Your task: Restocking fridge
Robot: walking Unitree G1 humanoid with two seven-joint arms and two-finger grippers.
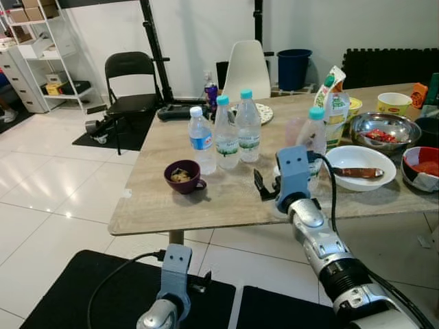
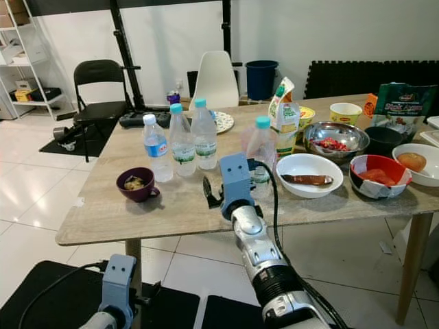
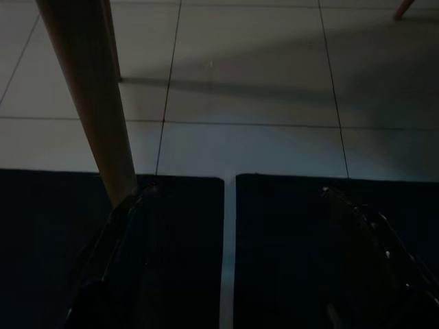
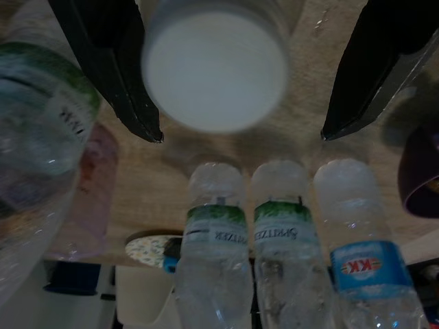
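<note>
Over the tabletop (image 2: pixel 171 212), the right tool (image 4: pixel 240 130) is hovering released, its fingers straddling a white cap (image 4: pixel 214 65), lining up for a grasp; three bottles (image 1: pixel 226 133) are standing behind. The left tool (image 3: pixel 240 274) is hanging idle, spread.

Right gripper (image 4: pixel 241 133): two black fingers (image 4: pixel 113 65) spread wide apart, gripping nothing.
White round object (image 4: pixel 214 65): blurred and very close, sitting between the fingers near their base; what it is cannot be told.
Table (image 4: pixel 240 147): pale wood grain directly beyond the fingertips.
Spritzer bottles (image 4: pixel 250 236): two clear bottles with green-banded labels, side by side straight ahead of the fingertips, nearly touching.
KK bottle (image 4: pixel 367 264): clear, blue label, just beside the Spritzer pair.
Near bottle (image 4: pixel 41 123): clear, green label, blurred, outside one finger.
Purple cup (image 4: pixel 422 175): at the frame edge, outside the other finger.
</note>
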